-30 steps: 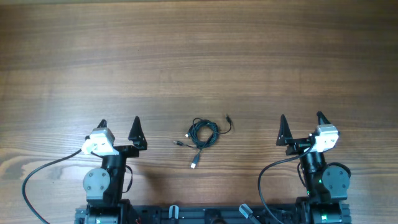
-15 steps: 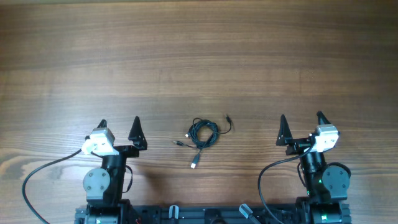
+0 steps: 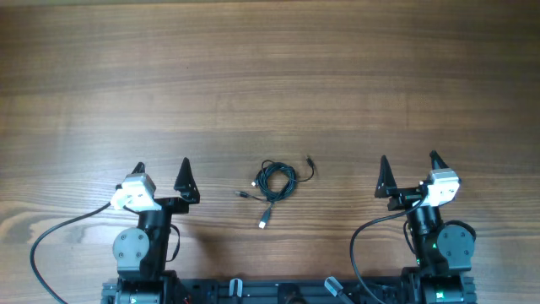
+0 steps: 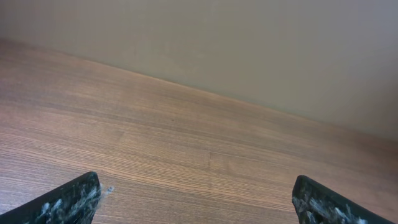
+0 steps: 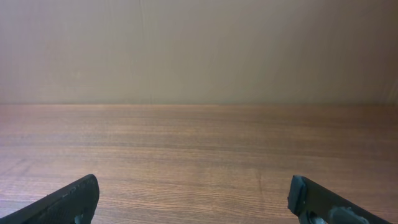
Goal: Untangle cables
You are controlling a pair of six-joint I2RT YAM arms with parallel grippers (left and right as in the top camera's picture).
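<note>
Cables (image 3: 268, 187) in a tangle midway between the left claw (image 3: 162, 165) and right claw (image 3: 408, 157), both wide, empty.

cables (image 3: 275, 181) too small, plugs (image 3: 264, 224) indistinct

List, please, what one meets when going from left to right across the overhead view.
left claw, open → cables, in a small tangled coil on the table → right claw, open
</note>
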